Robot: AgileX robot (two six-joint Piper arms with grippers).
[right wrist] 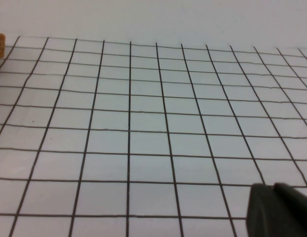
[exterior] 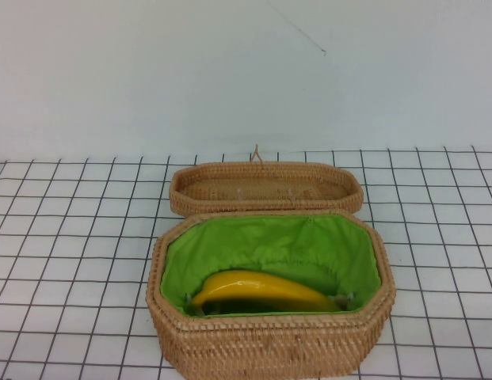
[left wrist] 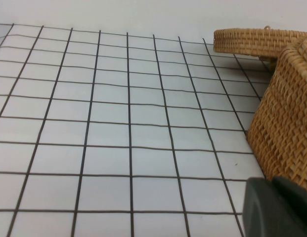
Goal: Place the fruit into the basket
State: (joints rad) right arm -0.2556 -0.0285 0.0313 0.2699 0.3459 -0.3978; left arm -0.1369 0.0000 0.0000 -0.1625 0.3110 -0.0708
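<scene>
A white table (exterior: pixel 71 261) with thin black grid lines fills most of the high view, and a plain white wall stands behind it.

The biggest thing on the table is the basket (exterior: pixel 269 348). It is tan and woven, with eight sides, and it sits at the near edge in the middle. Bright green cloth (exterior: pixel 293 241) lines the inside. The bottom of the basket is cut off by the edge of the high view.

Just behind the basket lies its woven lid (exterior: pixel 265 186), flat and upside down, close against the basket's back rim. A little loop (exterior: pixel 256 153) sticks up at the lid's far side.

The banana (exterior: pixel 261 289) lies inside the basket, on the green cloth, along the near wall. It is long, yellow and curved. The near rim hides its lower edge.

No arm shows in the high view. The left gripper (left wrist: pixel 277 207) shows only as a dark piece in a corner of the left wrist view, low over the table just beside the basket's outer wall. The right gripper (right wrist: pixel 279 210) is also just a dark piece in a corner of its own view, over bare grid. Neither one holds or touches anything that shows. Whether each is open or closed cannot be told.
</scene>
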